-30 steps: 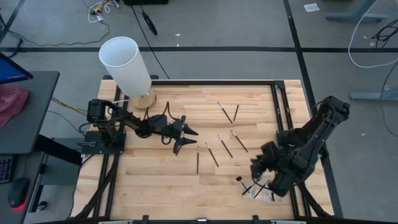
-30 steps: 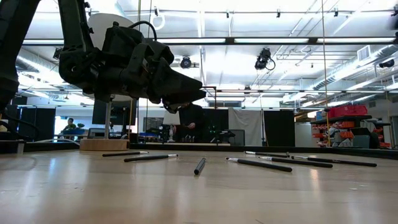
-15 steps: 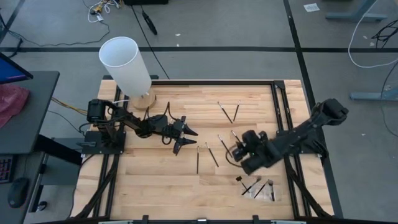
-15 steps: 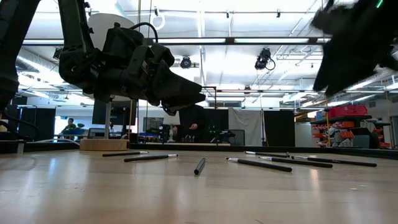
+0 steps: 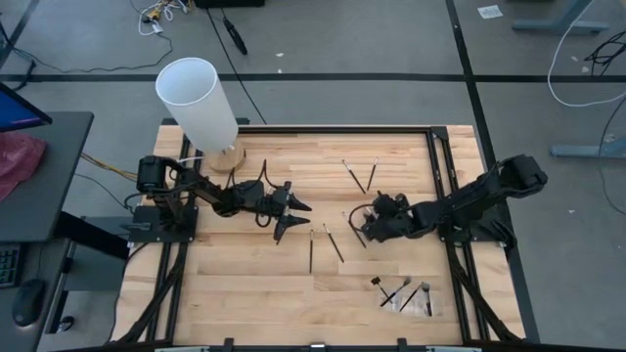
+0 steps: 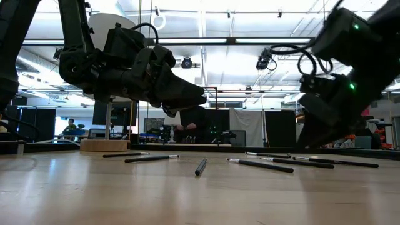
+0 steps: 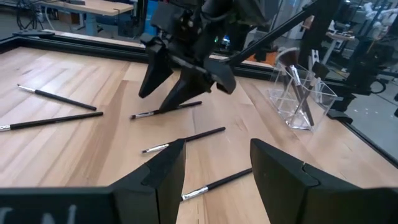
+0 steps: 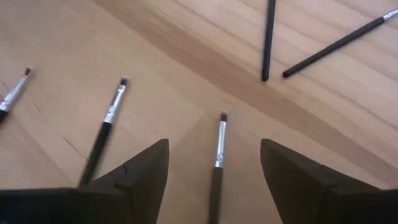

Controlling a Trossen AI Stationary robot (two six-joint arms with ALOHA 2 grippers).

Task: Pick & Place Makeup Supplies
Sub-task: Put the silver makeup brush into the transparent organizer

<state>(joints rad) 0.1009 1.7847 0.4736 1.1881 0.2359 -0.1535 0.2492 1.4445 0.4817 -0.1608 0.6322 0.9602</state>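
brush (image 8: 215, 165) handle hidden beneath spread right gripper (image 8: 214, 163); left gripper (image 5: 293, 217) hovers, fingers apart.

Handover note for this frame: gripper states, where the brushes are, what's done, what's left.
Right gripper: open, low over the table's middle, straddling one brush, nothing held.
Left gripper: open and empty, hovering left of centre.
Done: a few brushes stand in the clear holder at the near right.
Left: loose brushes on the wood, a V-shaped pair at the far side, two near the middle, plus those under the right gripper.
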